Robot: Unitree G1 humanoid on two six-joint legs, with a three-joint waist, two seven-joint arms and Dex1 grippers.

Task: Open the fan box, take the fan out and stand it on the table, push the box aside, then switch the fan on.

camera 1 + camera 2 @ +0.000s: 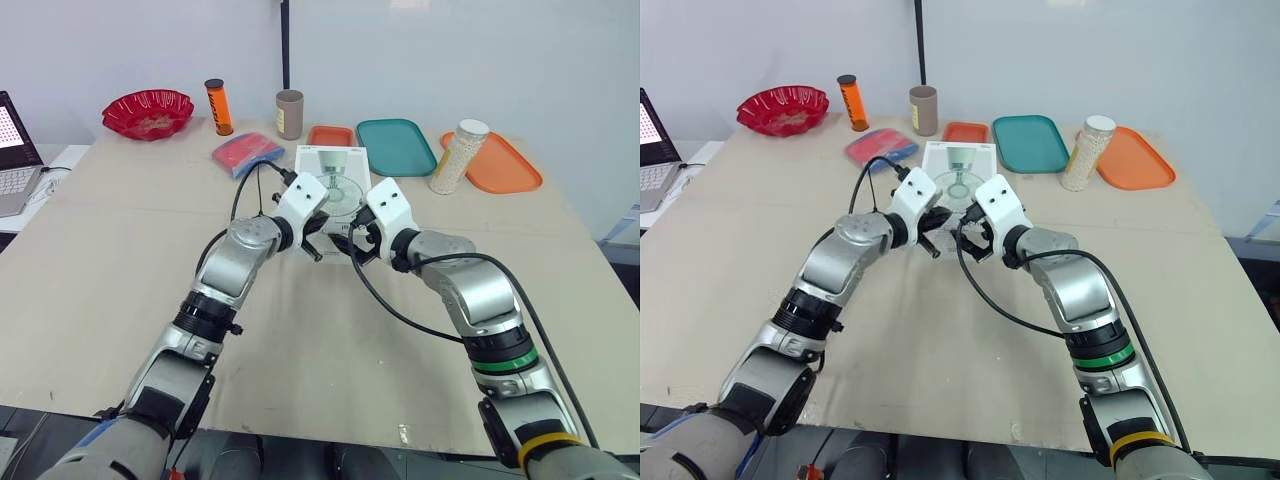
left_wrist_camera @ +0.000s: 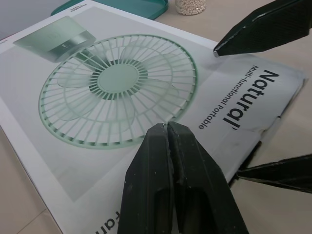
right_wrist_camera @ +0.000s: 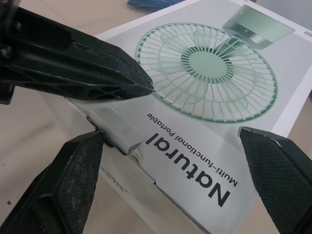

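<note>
- The fan box [image 1: 335, 166] lies flat on the table [image 1: 110, 260] with its printed fan face up, just in front of a small orange tray [image 1: 330, 135] and a teal tray [image 1: 397, 146].
- A jar [image 1: 458, 155] of white pellets stands at the edge of a larger orange tray [image 1: 505, 165].
- A red bowl [image 1: 148, 112], an orange canister [image 1: 218, 106] and a brown cup [image 1: 289, 113] line the far left side.
- The left gripper [image 2: 168, 127] has its fingers pressed together and grips nothing; its tip is at the box's near end, beside a creased flap.
- The right gripper [image 3: 170, 134] is spread wide and holds nothing. The box's near end lies between its fingers [image 3: 73, 185]; contact cannot be told.
</note>
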